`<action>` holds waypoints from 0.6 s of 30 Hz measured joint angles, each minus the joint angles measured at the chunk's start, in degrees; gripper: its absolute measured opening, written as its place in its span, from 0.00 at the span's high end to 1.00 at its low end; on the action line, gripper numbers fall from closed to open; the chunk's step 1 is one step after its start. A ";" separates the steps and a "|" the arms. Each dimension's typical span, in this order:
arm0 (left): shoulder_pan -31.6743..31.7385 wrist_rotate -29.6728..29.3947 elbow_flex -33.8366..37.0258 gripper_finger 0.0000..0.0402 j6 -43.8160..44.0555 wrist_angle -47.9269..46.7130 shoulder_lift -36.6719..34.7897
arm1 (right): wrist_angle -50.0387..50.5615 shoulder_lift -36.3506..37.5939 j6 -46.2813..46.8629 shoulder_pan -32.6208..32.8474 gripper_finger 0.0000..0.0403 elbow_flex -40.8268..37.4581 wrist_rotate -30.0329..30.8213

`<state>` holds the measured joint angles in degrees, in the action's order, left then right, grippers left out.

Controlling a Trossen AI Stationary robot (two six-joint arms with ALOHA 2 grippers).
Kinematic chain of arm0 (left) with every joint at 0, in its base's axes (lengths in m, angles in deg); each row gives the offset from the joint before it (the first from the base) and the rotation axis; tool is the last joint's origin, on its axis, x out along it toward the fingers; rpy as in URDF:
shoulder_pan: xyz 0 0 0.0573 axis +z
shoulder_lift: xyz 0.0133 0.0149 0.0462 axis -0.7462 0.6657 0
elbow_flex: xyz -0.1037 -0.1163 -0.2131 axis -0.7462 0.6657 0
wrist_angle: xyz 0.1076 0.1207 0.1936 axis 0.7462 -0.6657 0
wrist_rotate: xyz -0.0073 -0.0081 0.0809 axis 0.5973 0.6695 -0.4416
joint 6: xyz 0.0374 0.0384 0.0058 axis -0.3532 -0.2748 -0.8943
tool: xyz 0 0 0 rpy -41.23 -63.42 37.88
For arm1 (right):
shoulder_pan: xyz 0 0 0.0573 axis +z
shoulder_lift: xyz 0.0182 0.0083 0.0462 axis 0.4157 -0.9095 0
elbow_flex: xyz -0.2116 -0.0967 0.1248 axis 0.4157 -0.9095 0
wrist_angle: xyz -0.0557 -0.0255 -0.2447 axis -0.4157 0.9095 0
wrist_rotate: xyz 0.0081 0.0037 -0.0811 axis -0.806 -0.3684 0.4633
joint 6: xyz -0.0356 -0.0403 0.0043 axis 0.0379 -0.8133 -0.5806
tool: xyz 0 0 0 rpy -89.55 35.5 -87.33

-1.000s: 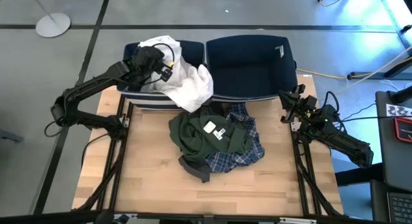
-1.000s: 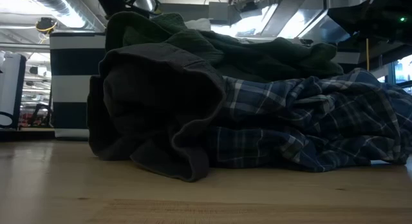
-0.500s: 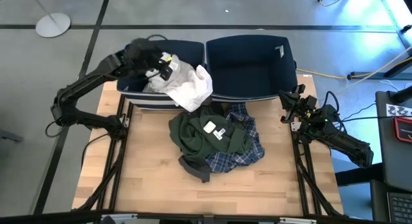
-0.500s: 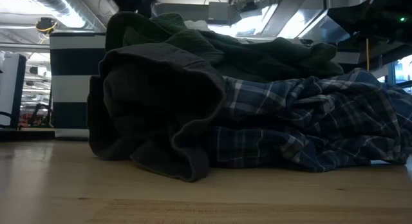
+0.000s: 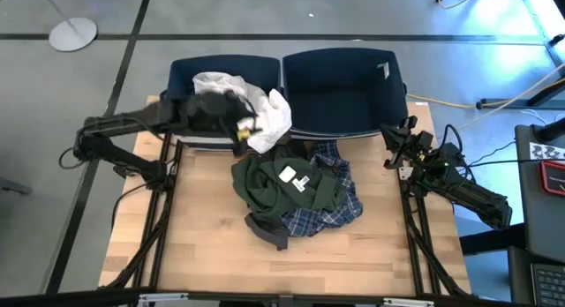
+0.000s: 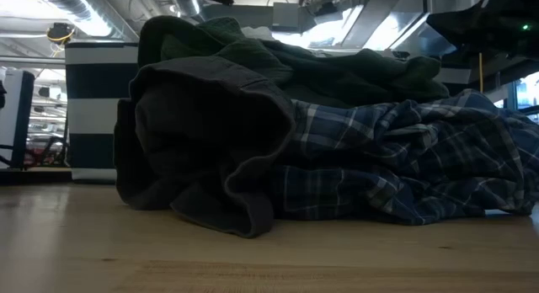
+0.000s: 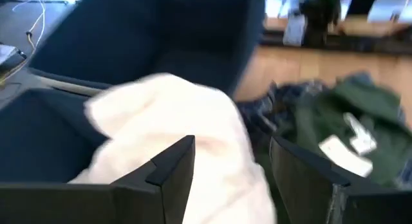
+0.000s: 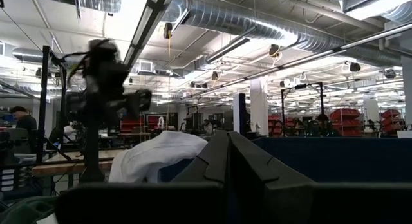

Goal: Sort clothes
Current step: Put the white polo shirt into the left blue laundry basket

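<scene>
**One garment binned, three left on the counter**

The white garment [image 5: 256,108] lies in the left bin [image 5: 181,78], though part of it drapes over the bin's front rim toward the counter [image 5: 203,228]. The right bin [image 5: 340,86] holds nothing that shows.

The other three clothes sit heaped mid-counter, just in front of the bins: the green garment [image 5: 282,185] on top with its white label up, the plaid shirt [image 5: 340,210] under it and spilling to the right, the grey garment [image 5: 265,229] poking out at the near edge.

The left hand [image 5: 231,123] hovers at the left bin's front rim beside the white cloth, fingers [image 7: 174,169] apart and holding nothing. The right hand [image 5: 395,146] waits at the counter's right edge, fingers together and empty.

By my reckoning the sort is roughly a quarter done: the white piece may need tucking fully in, and the heap is untouched, the green one being the easiest to reach next.
</scene>
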<state>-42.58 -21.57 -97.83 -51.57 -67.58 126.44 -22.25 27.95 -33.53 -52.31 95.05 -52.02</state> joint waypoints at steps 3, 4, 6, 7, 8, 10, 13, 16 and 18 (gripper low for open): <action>-4.43 -5.08 0.67 0.54 -2.05 -1.00 2.69 | -0.01 0.00 0.00 -0.02 0.95 0.00 0.01; -5.56 -7.07 0.67 0.54 -2.71 -1.32 3.63 | -0.01 0.00 -0.02 0.00 0.95 0.00 -0.01; -7.26 -11.45 0.67 0.54 -4.02 -1.16 5.28 | -0.03 0.00 0.00 0.00 0.95 0.00 0.01; -7.96 -13.64 0.67 0.55 -4.74 -0.90 6.09 | -0.03 0.00 -0.02 0.00 0.95 0.00 -0.01; -8.46 -15.58 0.67 0.55 -5.75 -0.77 6.77 | -0.03 0.00 -0.02 0.00 0.95 0.00 0.01; -9.07 -19.04 0.67 0.55 -8.43 -0.88 7.94 | -0.03 0.00 -0.02 -0.01 0.95 0.00 0.00; -8.82 -22.33 0.67 0.56 -10.56 -0.88 9.13 | -0.05 0.00 -0.05 -0.02 0.95 0.00 0.01; -7.56 -22.97 0.67 0.57 -11.03 -0.92 10.20 | -0.05 0.00 -0.17 -0.02 0.95 0.00 0.01; -6.99 -23.15 0.67 0.58 -11.36 -0.92 10.60 | -0.05 0.00 -0.17 -0.02 0.95 0.00 0.01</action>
<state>-49.57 -44.72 -97.16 -62.92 -68.50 137.04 -22.31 27.95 -33.71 -52.33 95.05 -52.00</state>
